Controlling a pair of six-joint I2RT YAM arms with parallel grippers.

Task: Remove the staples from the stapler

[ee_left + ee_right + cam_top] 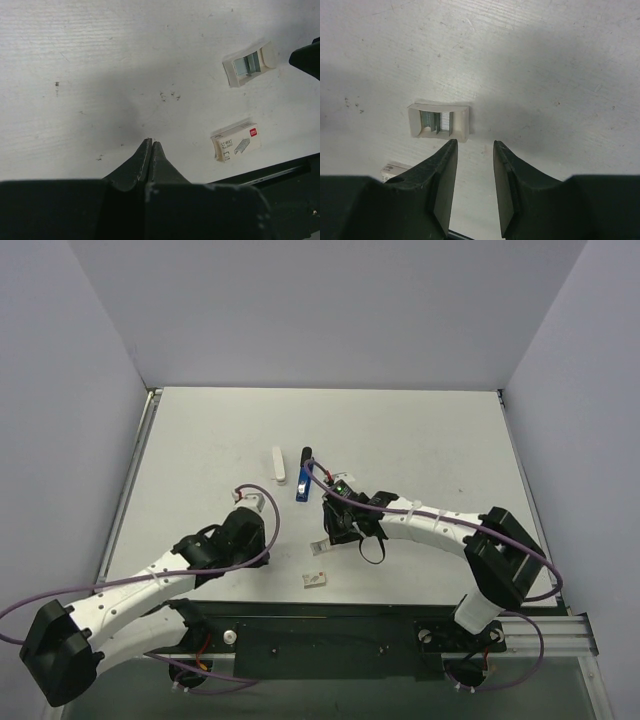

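The small blue stapler (301, 488) with a black end lies on the table's middle, just left of my right arm's wrist; it shows in neither wrist view. My right gripper (336, 530) hangs just near of it, pointing down at the table. In the right wrist view it (475, 145) is open and empty, its tips just right of a small cream tray (439, 121) holding metal staples. My left gripper (256, 502) is left of the stapler. In the left wrist view it (151, 143) is shut and empty above bare table.
A plain white bar (278, 464) lies left of the stapler. The cream staple tray (318, 548) and a small staple box (314, 580) lie near the front edge, also in the left wrist view as the tray (248, 64) and the box (236, 141). A black rail (330, 612) runs along the near edge.
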